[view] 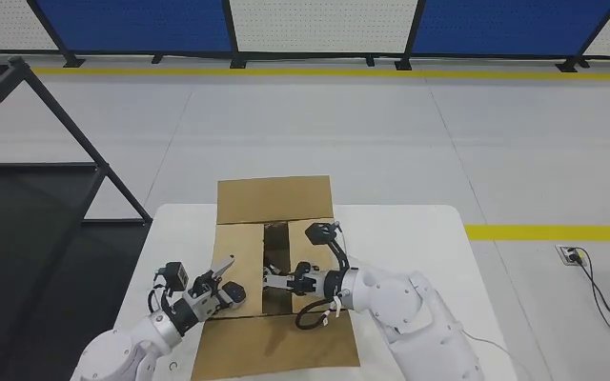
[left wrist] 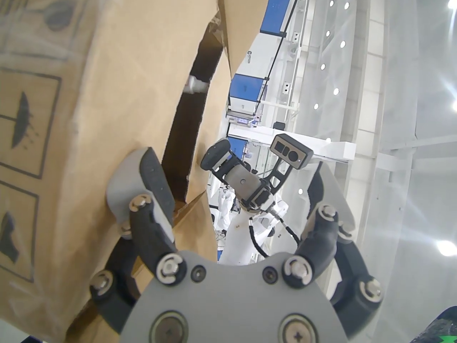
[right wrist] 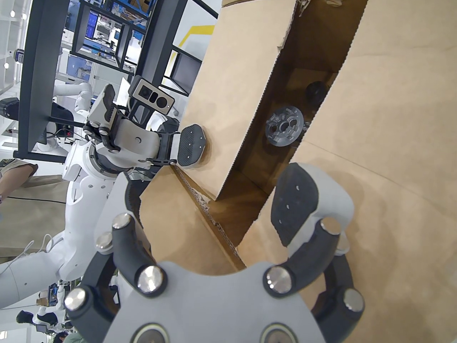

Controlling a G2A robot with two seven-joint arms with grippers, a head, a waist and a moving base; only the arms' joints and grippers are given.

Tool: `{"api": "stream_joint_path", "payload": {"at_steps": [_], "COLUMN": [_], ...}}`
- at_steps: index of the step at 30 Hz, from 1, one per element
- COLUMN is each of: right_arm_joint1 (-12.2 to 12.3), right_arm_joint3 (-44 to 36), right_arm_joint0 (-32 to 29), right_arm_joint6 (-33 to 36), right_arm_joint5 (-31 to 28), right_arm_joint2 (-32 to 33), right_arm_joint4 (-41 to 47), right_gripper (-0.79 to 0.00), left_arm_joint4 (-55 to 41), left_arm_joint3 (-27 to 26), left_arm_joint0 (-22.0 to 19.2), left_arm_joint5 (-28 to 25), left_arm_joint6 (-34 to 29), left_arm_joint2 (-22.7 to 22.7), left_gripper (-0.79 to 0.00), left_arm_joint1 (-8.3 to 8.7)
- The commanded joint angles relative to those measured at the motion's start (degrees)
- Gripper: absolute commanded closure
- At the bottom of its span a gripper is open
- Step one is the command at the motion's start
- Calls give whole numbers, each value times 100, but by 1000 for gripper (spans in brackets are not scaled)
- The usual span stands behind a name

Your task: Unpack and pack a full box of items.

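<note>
cardboard box (view: 274, 200) sits mid-frame in the top view on the white counter (view: 419, 238). far & near outer flaps lie flat, and the two inner flaps are half down w/ a dark slot between them. thru the slot a grey disc-shaped part (right wrist: 284, 126) shows, w/ a black round item (right wrist: 316, 90) deeper in; other contents hidden

left gripper (view: 217, 289) is at lower left of the top view, fingers (right wrist: 191, 144) spread wide, one pad flat on the inner flap (view: 238, 262) at frame left. right gripper (view: 283, 282) is at centre by the slot, also spread wide, gripping nothing. a flap corner lies between its fingers, not pinched as far as i can tell

handling, my read: corrugated flaps are light and stiff across the panel but springy at the crease, so prob swing back if released. card face is smooth, so hooking the free edge beats pushing the face. disc looks rigid, weight unclear; rim looks like the best hold

room: slot looks narrow for spread fingers, so the inner flaps likely need folding out first. ragged torn edges at the flap corners could snag. more counter shows at frame right of the box than at frame left
</note>
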Motion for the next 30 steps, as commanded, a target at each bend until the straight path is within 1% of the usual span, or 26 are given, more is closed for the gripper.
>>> {"api": "stream_joint_path", "payload": {"at_steps": [1, 6, 19, 27, 30], "right_arm_joint1": [8, 34, 148, 206, 245], "right_arm_joint3": [-22, -189, -798, -825, -1054], "right_arm_joint0": [-1, -32, -222, -270, -387], "right_arm_joint6": [-3, -69, -3, 123, 150], "right_arm_joint5": [-7, -60, -195, -222, -358], "right_arm_joint2": [-2, 49, 261, 338, 439], "right_arm_joint4": [14, 101, 263, 468, 564], "right_gripper": [-785, -785, -785, -785, -785], "left_arm_joint4": [-30, -156, -591, -1246, -1523], "left_arm_joint3": [-31, -189, -660, -791, -787], "left_arm_joint0": [12, 113, 473, 922, 1118], "left_arm_joint5": [-30, -98, -338, -736, -942], "left_arm_joint6": [11, 13, 41, -38, -175], "left_arm_joint2": [-33, -179, -782, -1432, -1739], "left_gripper": [-785, -785, -785, -785, -785], "left_arm_joint1": [3, 17, 59, 68, 72]}}
